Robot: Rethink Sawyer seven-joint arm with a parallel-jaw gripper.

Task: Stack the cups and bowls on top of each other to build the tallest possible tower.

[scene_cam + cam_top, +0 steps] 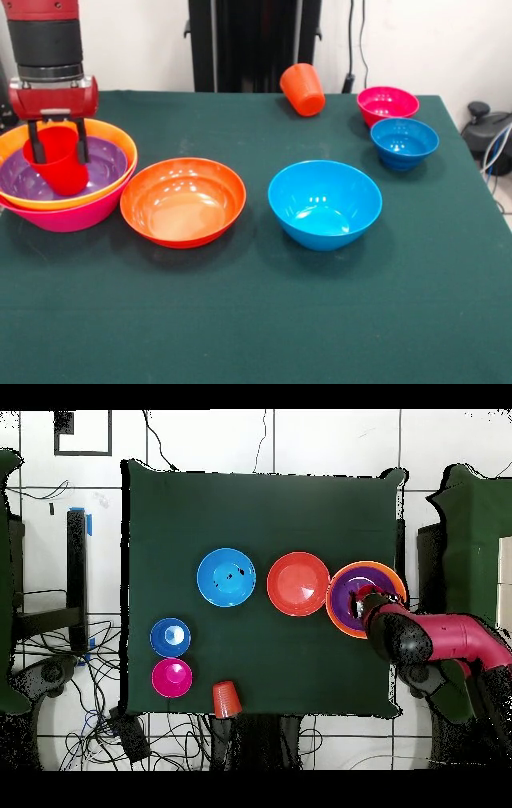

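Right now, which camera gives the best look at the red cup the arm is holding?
The front view. There the red cup shows whole, tilted, between the end effector fingers, over the purple bowl. In the overhead view the arm covers the spot, so the cup is nearly hidden.

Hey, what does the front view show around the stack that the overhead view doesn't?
Front view only: the gripper with a finger on each side of the red cup's wall, the cup tilted inside the purple bowl, and the pink bowl under the yellow-orange bowl. Overhead only: the arm covers part of the stack, hiding the cup and gripper; the whole table outline shows. Both: the orange cup lies on its side.
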